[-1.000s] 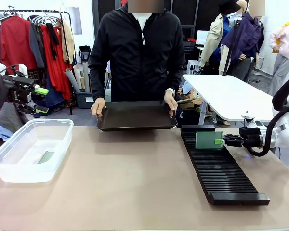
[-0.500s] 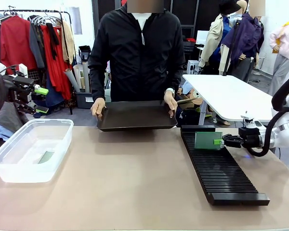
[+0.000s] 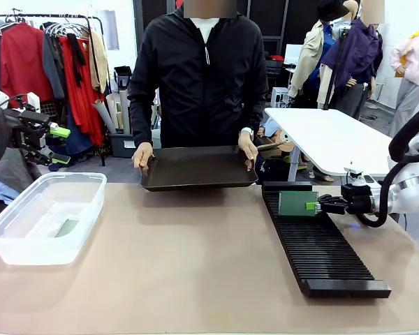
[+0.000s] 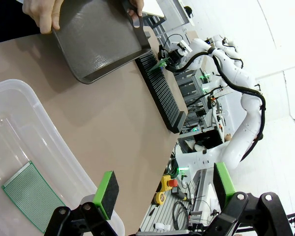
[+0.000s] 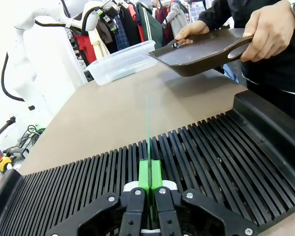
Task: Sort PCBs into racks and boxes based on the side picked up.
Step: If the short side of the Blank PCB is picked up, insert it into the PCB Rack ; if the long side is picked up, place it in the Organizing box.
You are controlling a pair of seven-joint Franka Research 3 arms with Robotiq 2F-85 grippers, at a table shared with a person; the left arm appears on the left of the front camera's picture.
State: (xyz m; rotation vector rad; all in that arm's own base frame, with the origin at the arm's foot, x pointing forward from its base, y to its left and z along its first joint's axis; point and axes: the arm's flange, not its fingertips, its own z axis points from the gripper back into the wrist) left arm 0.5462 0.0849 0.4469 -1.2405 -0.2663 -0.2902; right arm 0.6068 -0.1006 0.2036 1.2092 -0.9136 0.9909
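My right gripper [image 3: 315, 205] is shut on the edge of a green PCB [image 3: 293, 203], which it holds upright just over the far end of the long black rack [image 3: 321, 244]. In the right wrist view that PCB [image 5: 148, 128] shows edge-on between the green pads [image 5: 144, 176], in line with the slots of the rack [image 5: 211, 152]. My left gripper [image 3: 56, 130] hangs open and raised at the far left, above the clear box [image 3: 28, 248]. A second PCB [image 4: 32, 196] lies flat on the floor of the box [image 4: 19, 98], below the left gripper [image 4: 164, 187].
At the far edge a person's two hands hold a shallow dark tray [image 3: 197, 167] level above the table. Bare tan tabletop [image 3: 181, 258] stretches between the box and the rack. Clothes racks and a white table stand behind.
My right gripper has carried the PCB a little to the left over the rack's far end. The left arm and the person's tray have stayed put.
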